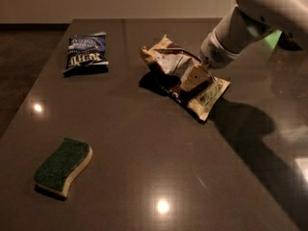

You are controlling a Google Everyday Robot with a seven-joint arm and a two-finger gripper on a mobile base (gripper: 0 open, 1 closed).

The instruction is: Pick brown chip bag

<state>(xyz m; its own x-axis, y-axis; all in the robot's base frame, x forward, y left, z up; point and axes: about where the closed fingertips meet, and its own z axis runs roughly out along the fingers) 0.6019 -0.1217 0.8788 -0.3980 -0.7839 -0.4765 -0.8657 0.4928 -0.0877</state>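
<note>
The large chip bag point(166, 61) lies on the bench point(144, 177), far and right of centre. The small chip bag point(86, 54) lies well apart to its left. The sponge point(62, 166) lies near left. The gripper point(195, 77) is over the large chip bag's right part.

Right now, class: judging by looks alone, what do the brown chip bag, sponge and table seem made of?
The brown chip bag: likely thin foil film, crumpled, creased; the gripper is at its middle. The sponge: soft foam, matte green scouring top, pale base. The table: hard, dark, glossy, reflecting lights; stone or laminate, unclear.
</note>
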